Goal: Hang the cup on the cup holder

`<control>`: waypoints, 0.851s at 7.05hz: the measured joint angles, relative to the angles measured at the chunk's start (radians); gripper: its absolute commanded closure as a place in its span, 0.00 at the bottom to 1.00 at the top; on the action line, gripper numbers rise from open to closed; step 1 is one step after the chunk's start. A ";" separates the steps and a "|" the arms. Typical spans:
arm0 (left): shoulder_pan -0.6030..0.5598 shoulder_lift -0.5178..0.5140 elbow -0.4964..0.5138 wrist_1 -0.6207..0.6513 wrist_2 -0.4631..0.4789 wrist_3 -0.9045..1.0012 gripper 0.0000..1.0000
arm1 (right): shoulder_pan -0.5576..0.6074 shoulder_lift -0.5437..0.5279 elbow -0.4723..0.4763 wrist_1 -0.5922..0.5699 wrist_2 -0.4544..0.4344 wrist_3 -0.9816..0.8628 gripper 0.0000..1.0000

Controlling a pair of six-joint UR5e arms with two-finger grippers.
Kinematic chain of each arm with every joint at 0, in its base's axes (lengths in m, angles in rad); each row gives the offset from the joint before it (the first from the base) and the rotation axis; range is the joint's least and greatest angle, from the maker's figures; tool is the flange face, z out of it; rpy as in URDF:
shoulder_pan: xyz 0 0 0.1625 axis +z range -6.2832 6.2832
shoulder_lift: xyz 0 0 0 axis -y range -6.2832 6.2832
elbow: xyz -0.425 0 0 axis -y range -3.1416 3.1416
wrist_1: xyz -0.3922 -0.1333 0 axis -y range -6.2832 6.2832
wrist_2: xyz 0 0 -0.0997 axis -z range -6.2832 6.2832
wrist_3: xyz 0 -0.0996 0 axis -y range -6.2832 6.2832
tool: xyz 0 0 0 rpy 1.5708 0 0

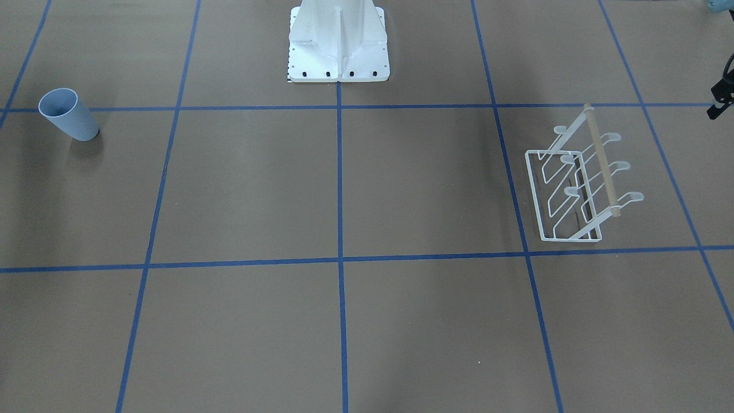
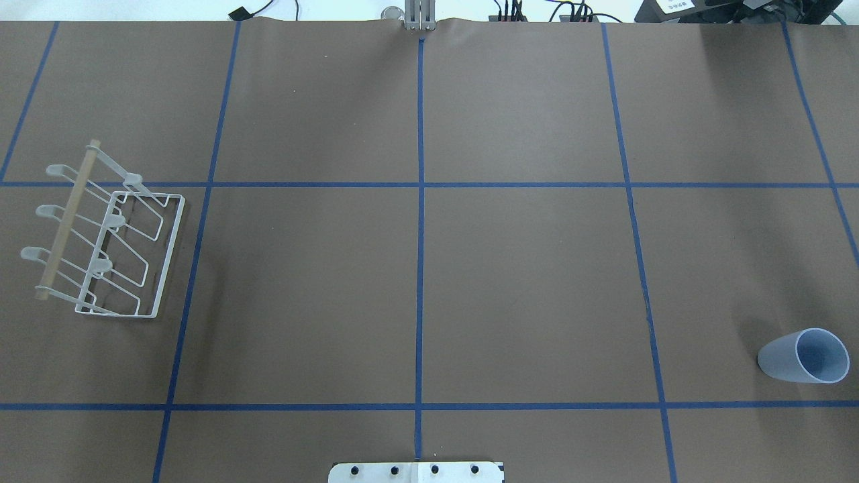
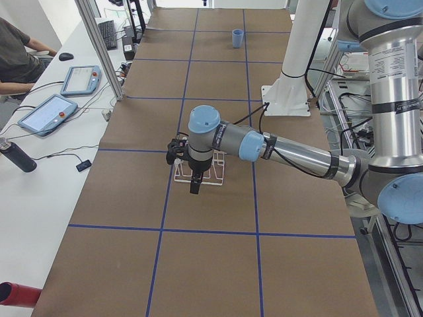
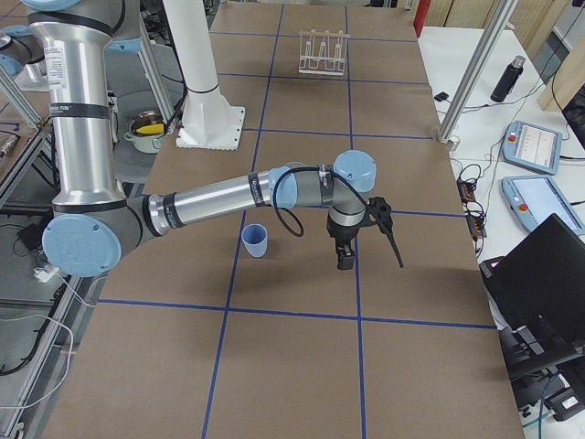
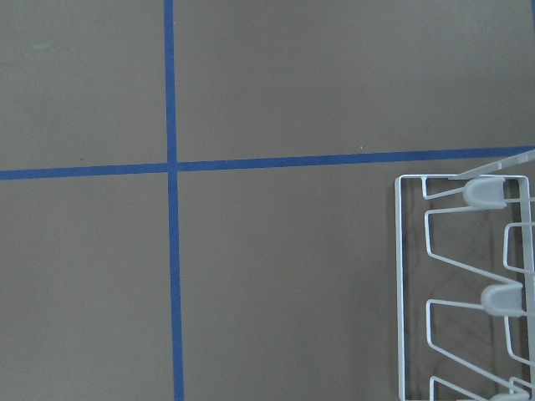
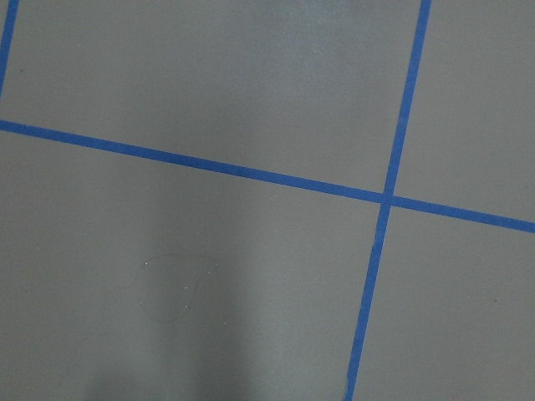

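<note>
Cup (image 2: 802,355): light-blue, tapered, smooth, upright, empty, near our right end effector (image 4: 345,256). Cup holder (image 2: 107,248): white wire, wooden rod (image 2: 68,219), beside our left end effector (image 3: 194,183). We cannot tell how wide either end effector stands.

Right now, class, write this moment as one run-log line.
cup: upright, ungrasped | cup holder: prongs empty | left gripper: near holder | right gripper: near cup

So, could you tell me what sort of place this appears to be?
Most likely a robotics lab: a robot arm reaches over a table gridded with blue tape, and control tablets lie on a side bench near a person.
</note>
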 measured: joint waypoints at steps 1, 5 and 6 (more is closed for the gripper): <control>0.001 0.003 -0.003 -0.008 0.001 0.010 0.02 | -0.002 -0.003 -0.010 0.022 0.003 0.000 0.00; 0.007 0.008 0.031 -0.050 -0.012 0.006 0.02 | -0.016 -0.015 -0.011 0.040 0.012 0.005 0.00; 0.007 0.008 0.033 -0.051 -0.012 0.004 0.02 | -0.025 -0.016 -0.004 0.041 0.012 0.004 0.00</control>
